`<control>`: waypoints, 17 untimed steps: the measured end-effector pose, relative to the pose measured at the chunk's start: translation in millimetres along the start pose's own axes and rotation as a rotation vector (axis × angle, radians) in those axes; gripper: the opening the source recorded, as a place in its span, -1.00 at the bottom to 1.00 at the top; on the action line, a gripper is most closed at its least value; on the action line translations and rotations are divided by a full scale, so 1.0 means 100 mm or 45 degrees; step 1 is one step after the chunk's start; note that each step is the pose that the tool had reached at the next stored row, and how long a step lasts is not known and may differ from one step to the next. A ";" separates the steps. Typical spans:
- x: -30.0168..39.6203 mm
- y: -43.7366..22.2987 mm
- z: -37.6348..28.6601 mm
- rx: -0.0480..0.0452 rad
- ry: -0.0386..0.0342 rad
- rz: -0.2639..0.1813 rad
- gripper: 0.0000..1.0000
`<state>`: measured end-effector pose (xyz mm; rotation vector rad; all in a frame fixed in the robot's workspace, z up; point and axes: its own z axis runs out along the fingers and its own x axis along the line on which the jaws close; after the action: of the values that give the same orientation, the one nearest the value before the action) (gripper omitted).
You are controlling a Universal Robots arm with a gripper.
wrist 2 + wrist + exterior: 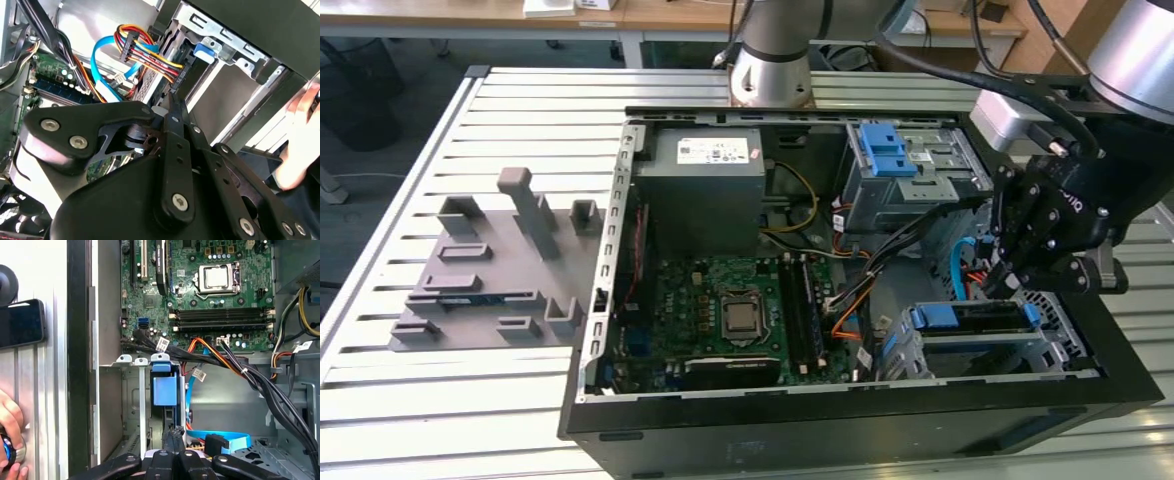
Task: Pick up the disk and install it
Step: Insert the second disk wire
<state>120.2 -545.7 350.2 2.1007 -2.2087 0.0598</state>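
We see the end effector (1014, 290) lowered into the open computer case (854, 400), just above the disk (970, 318). We cannot tell whether it grips anything. The disk sits on edge in the case's lower drive bay (135, 405), its blue rail (164, 390) showing. A hand (10, 440) rests beside the case.

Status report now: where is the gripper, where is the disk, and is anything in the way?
Gripper inside the open case, above the disk. Disk sits in the lower bay, blue tabs showing. Orange and blue cables run close beside the bay. A hand rests outside the case.
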 end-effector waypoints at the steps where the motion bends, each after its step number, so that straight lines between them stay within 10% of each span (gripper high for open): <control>1: 0.001 0.001 -0.015 0.000 -0.0001 0.000 -0.79; 17: 0.012 0.110 -0.076 0.031 -0.0015 0.003 -0.79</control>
<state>109.5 -545.7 358.3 2.1116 -2.2222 0.0863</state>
